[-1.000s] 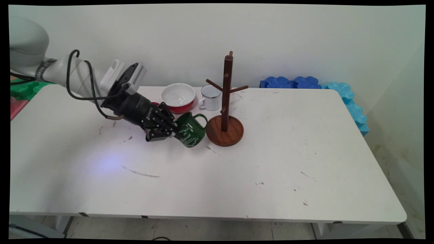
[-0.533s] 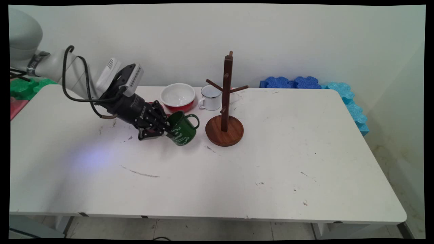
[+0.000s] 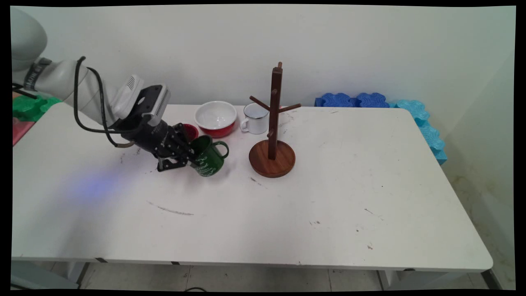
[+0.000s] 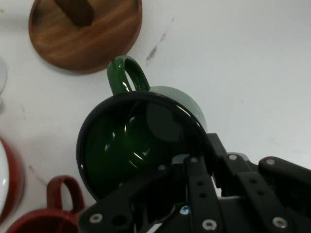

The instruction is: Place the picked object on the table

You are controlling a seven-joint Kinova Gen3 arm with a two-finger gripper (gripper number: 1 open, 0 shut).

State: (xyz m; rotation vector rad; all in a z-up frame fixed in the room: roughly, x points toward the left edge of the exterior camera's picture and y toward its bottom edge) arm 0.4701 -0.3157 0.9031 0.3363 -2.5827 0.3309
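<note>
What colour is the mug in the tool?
Dark green, with white lettering on its side; the mug shows best in the main view.

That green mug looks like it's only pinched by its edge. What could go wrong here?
The gripper holds the green mug tilted, by its rim alone, one finger inside and one outside; enamel looks slick, so it might slip or swing. A red mug and a red-and-white bowl sit close by, so a sideways move could knock them. The wooden mug tree stands just beyond the handle, which could catch its base.
</note>
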